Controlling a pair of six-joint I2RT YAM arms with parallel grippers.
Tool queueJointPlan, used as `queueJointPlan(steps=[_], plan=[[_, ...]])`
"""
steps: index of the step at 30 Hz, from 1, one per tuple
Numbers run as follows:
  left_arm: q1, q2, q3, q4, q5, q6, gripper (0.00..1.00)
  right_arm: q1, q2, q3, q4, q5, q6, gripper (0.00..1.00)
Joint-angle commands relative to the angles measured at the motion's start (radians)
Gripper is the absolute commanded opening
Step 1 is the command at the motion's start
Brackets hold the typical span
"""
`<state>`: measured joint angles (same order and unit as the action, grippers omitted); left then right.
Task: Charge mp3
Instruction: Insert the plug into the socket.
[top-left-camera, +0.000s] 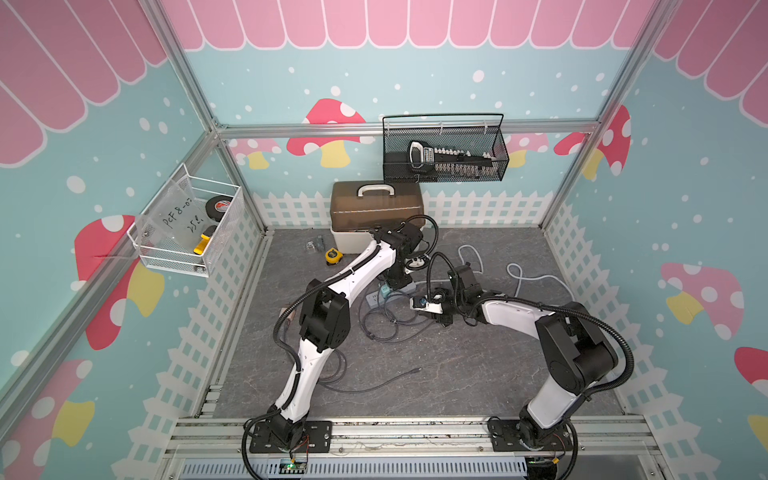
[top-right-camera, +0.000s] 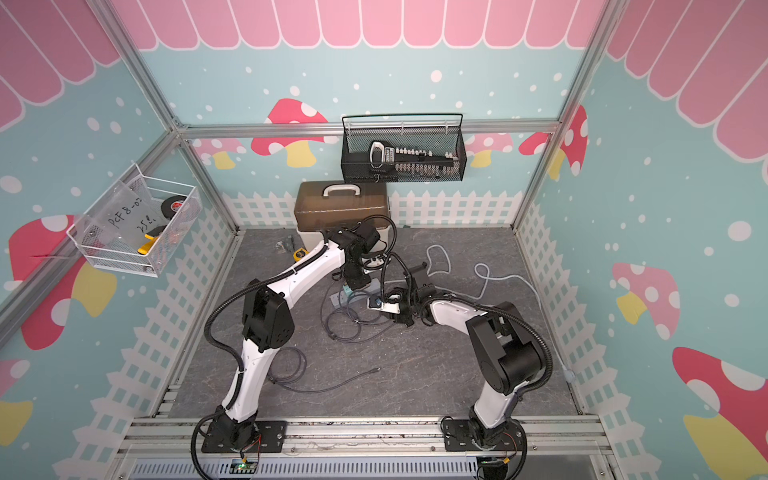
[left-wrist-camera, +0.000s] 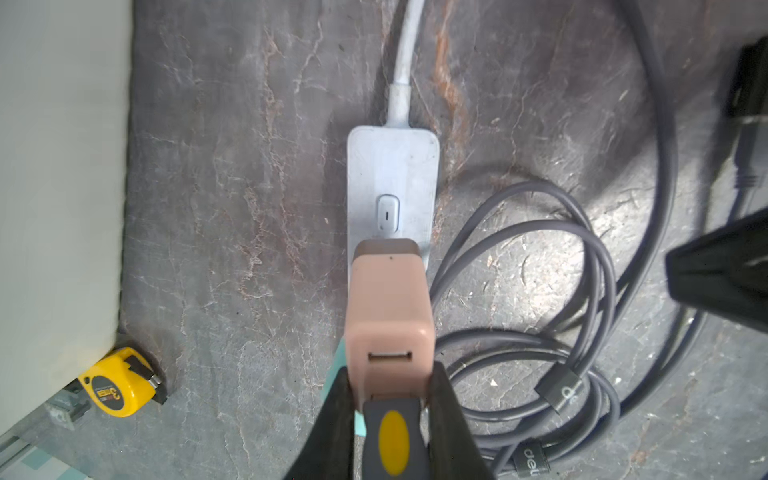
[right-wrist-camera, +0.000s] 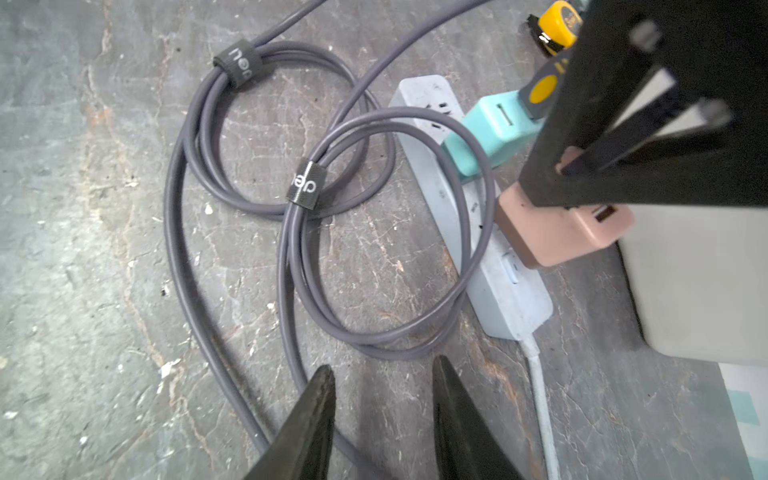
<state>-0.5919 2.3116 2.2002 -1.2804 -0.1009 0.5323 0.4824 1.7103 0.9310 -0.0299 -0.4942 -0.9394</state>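
My left gripper (left-wrist-camera: 391, 368) is shut on a pink charger (left-wrist-camera: 388, 299), whose brown end rests against the white power strip (left-wrist-camera: 392, 166) just beside its switch. I cannot tell whether it is seated. A teal charger (right-wrist-camera: 490, 129) stands in the strip further along. A grey stick with a yellow oval (right-wrist-camera: 542, 89), apparently the mp3, touches its far side and shows between my left fingers. My right gripper (right-wrist-camera: 384, 374) hangs open over the floor beside the strip's corded end, holding nothing. A coiled grey cable (right-wrist-camera: 302, 187) lies just ahead of it.
A yellow tape measure (top-left-camera: 333, 255) lies by the brown-lidded toolbox (top-left-camera: 376, 216) at the back. The strip's white cord (top-left-camera: 515, 270) loops off to the right. A loose grey cable end (top-left-camera: 417, 369) lies toward the front. A black basket (top-left-camera: 444, 153) and a white basket (top-left-camera: 187, 224) hang on the walls.
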Motion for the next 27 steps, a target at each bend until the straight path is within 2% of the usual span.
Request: queueJointPlan(steps=[1,11,17,24,27], plan=[[0.011,-0.045,-0.023,-0.004,0.009,0.057,0.0,0.042,0.03,0.04,-0.097,-0.001,-0.128,0.38],[0.031,-0.049,-0.019,-0.001,0.018,0.066,0.0,0.137,0.16,0.18,-0.189,0.094,-0.073,0.4],[0.026,-0.028,0.012,-0.001,0.014,0.058,0.0,0.173,0.224,0.239,-0.305,0.141,-0.071,0.35],[0.016,-0.017,0.029,-0.002,-0.018,0.066,0.0,0.222,0.269,0.348,-0.598,0.131,-0.087,0.27],[0.012,-0.01,0.039,-0.002,-0.029,0.069,0.0,0.234,0.238,0.325,-0.64,0.104,-0.089,0.26]])
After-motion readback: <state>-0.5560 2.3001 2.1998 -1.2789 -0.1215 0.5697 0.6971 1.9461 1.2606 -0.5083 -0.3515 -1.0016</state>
